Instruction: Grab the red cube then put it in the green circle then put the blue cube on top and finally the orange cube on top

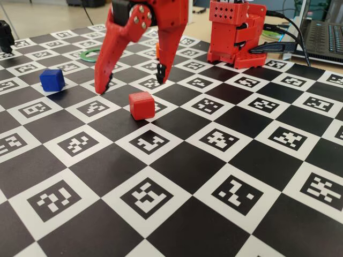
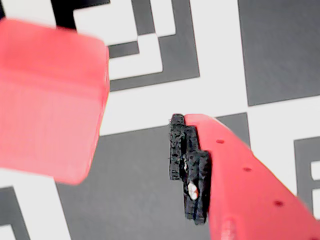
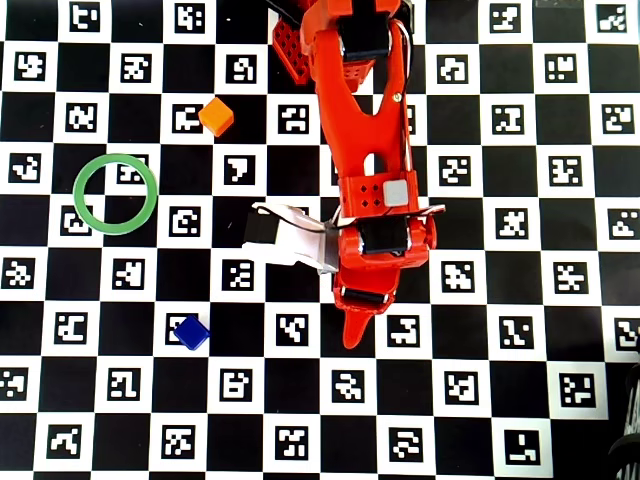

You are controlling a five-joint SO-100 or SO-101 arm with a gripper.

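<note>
Checkerboard markers cover my table, and the red cube [image 1: 141,105] sits loose on it, just in front of my gripper [image 1: 133,78], whose fingers hang spread wide and empty. Green circle [image 3: 115,193] lies empty, well off to the left in the overhead view; blue cube [image 3: 190,331] and orange cube [image 3: 216,117] rest untouched. I judge nothing is stacked yet; all three placements remain.

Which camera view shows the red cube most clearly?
The fixed view: the red cube stands sharp and whole on the board, just in front of the open pincer. The wrist view shows it blurred and cut off. The overhead view does not show it; the arm covers that spot.
</note>
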